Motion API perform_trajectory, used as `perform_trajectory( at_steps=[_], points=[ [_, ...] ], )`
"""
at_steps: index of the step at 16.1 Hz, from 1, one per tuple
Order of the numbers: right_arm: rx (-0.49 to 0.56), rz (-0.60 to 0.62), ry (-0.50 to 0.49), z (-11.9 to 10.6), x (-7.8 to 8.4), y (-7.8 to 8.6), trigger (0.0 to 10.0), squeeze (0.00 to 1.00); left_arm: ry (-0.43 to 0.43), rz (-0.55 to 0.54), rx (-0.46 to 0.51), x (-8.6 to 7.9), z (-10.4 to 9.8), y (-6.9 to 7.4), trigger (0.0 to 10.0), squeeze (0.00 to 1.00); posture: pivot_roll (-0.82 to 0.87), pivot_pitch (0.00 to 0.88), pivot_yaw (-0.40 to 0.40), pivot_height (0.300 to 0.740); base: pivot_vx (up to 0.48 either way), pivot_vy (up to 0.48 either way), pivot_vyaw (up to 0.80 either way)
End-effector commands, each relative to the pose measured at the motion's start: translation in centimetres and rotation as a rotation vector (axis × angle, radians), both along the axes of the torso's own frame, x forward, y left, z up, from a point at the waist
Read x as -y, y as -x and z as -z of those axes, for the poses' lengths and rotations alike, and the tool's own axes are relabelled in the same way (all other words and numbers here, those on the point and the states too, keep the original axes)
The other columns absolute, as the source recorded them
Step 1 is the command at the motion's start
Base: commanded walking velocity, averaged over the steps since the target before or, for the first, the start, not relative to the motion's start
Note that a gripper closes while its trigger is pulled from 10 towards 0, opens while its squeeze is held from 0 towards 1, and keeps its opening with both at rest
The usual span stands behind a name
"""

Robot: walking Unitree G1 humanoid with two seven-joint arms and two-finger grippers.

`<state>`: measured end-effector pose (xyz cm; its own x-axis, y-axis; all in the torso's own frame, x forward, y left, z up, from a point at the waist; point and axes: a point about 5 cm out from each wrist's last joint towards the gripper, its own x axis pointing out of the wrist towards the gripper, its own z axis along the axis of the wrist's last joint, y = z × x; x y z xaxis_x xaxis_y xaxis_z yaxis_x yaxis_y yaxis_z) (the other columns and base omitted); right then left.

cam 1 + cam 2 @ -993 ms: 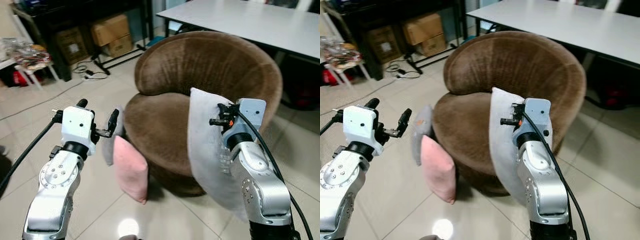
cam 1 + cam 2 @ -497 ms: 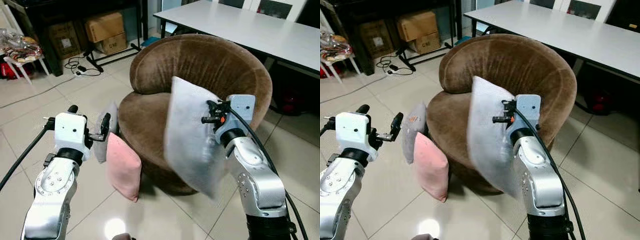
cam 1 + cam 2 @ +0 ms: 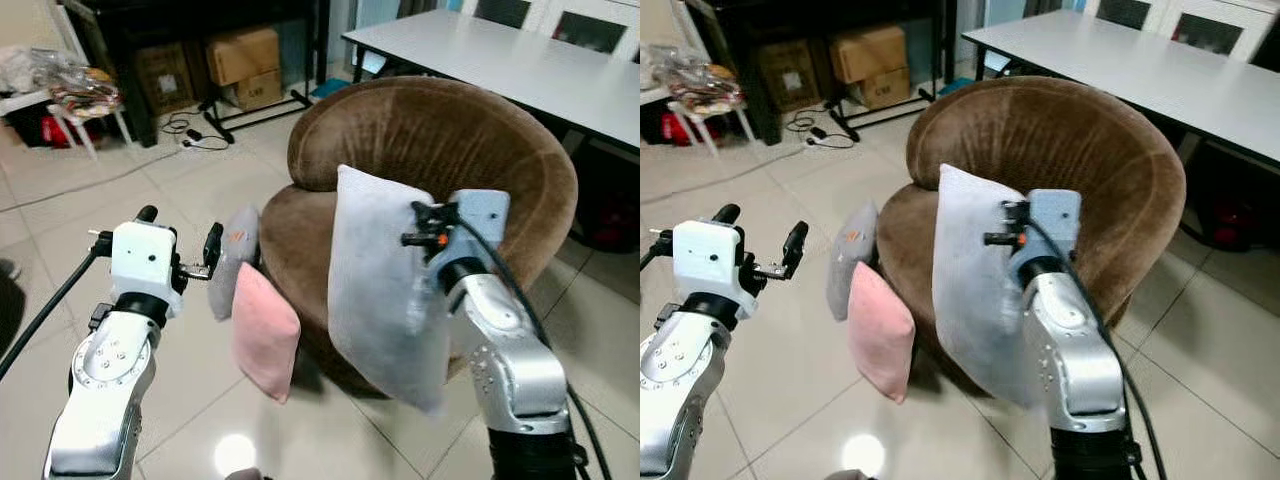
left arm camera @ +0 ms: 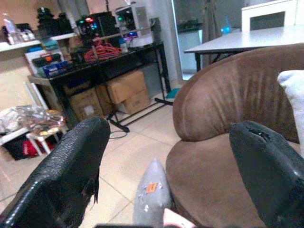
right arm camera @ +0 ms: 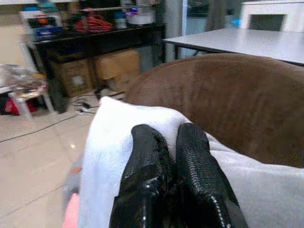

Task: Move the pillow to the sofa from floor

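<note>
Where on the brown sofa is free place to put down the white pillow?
The sofa seat between its curved backrest and the held white pillow looks bare. The floor at its front left is crowded: the grey pillow and pink pillow lean there.

Even indoor light; we note ceiling-lamp glare on the near floor tiles [image 3: 232,455], soft blur throughout, close fingers [image 5: 199,190] defocused.

The sofa [image 3: 430,160] seat lies open, while pink pillow [image 3: 265,332] and grey pillow [image 3: 232,262] crowd its left foot.
</note>
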<state>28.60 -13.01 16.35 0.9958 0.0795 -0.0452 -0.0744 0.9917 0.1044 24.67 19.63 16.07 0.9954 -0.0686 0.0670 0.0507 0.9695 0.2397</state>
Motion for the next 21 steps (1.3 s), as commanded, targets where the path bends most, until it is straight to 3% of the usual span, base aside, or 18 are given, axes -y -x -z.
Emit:
perform_trajectory(
  at_steps=[1,8,11,21],
  points=[
    [0.084,0.009,-0.015,-1.74,0.14,-0.24,10.0,0.00,-0.009,0.013,0.009,0.20,-0.28,-0.17,10.0,0.00,-0.01,0.000,-0.010,0.740,0.240,0.000,0.00],
    [0.072,0.012,-0.022,-1.64,0.17,-0.31,10.0,0.00,-0.010,0.025,0.000,0.30,-0.14,-0.16,10.0,0.00,-0.01,0.000,-0.009,0.740,0.280,0.000,0.00],
    [0.067,0.011,-0.031,-1.58,0.17,-0.33,10.0,0.00,-0.009,0.027,-0.002,0.30,-0.11,-0.17,10.0,0.00,-0.01,0.000,-0.009,0.740,0.314,0.000,-0.80],
    [0.076,0.002,-0.023,-1.66,0.11,-0.28,10.0,0.00,-0.001,0.032,-0.003,0.33,-0.02,-0.03,10.0,0.00,-0.01,0.000,-0.013,0.740,0.346,0.000,0.00]
  ],
)
